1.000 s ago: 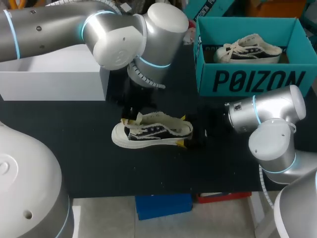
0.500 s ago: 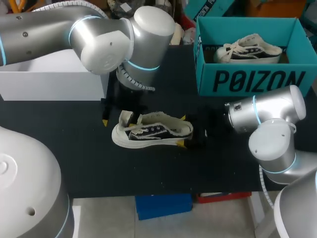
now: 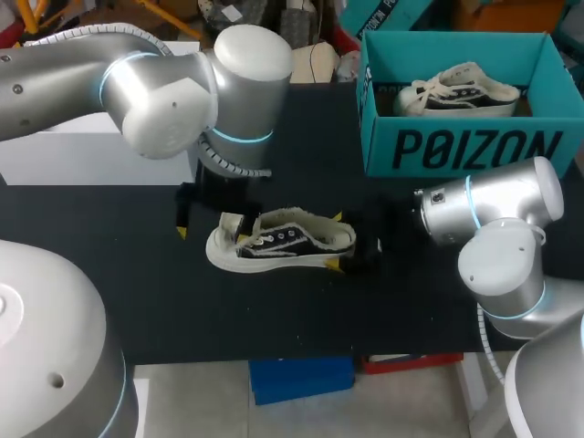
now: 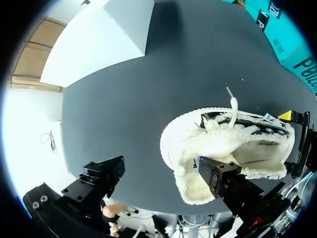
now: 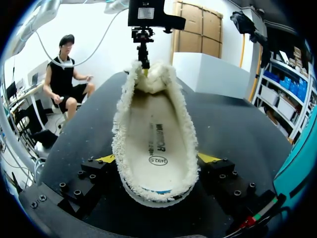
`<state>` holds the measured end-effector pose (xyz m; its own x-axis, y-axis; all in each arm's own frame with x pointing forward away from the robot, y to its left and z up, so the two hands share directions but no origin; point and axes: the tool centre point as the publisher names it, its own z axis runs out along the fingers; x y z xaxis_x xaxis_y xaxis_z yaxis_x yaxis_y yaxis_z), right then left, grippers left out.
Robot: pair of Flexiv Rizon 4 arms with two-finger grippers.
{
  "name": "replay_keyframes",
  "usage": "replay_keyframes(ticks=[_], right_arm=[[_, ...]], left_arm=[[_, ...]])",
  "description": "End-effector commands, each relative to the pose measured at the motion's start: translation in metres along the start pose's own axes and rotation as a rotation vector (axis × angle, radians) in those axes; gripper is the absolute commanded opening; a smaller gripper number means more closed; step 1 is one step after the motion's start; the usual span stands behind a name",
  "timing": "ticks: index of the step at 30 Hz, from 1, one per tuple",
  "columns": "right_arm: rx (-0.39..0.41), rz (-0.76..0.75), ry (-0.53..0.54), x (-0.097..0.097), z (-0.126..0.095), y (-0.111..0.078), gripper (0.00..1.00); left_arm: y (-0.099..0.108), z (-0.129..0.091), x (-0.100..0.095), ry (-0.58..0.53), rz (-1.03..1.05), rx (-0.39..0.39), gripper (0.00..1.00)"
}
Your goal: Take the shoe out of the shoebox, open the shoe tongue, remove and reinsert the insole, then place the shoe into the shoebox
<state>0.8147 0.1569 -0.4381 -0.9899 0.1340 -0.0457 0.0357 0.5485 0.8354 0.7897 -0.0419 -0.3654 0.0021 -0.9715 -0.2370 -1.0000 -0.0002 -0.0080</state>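
One black-and-cream sneaker [image 3: 283, 242] is lying in the middle of the frame on the black tabletop [image 3: 274, 310]. The right end effector [image 5: 157, 158] is clamping its heel from both sides. The left end effector [image 4: 158, 171] is hanging wide open at the toe end, gripping nothing. A second sneaker [image 3: 456, 91] is sitting in the teal shoebox [image 3: 465, 146] at the upper right of the frame.

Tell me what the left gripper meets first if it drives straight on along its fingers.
Likely the toe of the white-and-black canvas lace-up shoe: one finger of the left gripper lines up over it, the other over bare black tabletop. Its height above them is unclear.
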Motion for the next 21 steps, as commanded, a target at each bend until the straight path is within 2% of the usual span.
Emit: replay_keyframes(ticks=[1, 6, 7, 8, 13, 17, 18, 20, 21], right_arm=[[0.002, 0.001, -0.002, 0.000, 0.001, -0.002, 0.00], [0.002, 0.001, -0.002, 0.000, 0.001, -0.002, 0.00], [0.002, 0.001, -0.002, 0.000, 0.001, -0.002, 0.00], [0.002, 0.001, -0.002, 0.000, 0.001, -0.002, 0.00], [0.002, 0.001, -0.002, 0.000, 0.001, -0.002, 0.00], [0.002, 0.001, -0.002, 0.000, 0.001, -0.002, 0.00], [0.002, 0.001, -0.002, 0.000, 0.001, -0.002, 0.00], [0.002, 0.001, -0.002, 0.000, 0.001, -0.002, 0.00], [0.002, 0.001, -0.002, 0.000, 0.001, -0.002, 0.00]], left_arm=[[0.008, -0.035, -0.012, 0.078, 0.038, 0.083, 1.00], [0.012, -0.085, 0.005, 0.255, 0.248, 0.195, 1.00], [0.013, -0.093, 0.010, 0.295, 0.312, 0.213, 0.39], [0.013, -0.099, 0.015, 0.339, 0.372, 0.225, 0.00], [0.011, -0.119, 0.046, 0.680, 0.838, 0.175, 0.00], [0.001, -0.118, 0.067, 0.858, 1.127, 0.130, 0.00], [-0.006, -0.117, 0.073, 0.868, 1.143, 0.104, 0.00], [-0.017, -0.115, 0.086, 0.768, 1.108, 0.060, 0.00], [-0.017, -0.115, 0.086, 0.768, 1.108, 0.060, 0.00]])
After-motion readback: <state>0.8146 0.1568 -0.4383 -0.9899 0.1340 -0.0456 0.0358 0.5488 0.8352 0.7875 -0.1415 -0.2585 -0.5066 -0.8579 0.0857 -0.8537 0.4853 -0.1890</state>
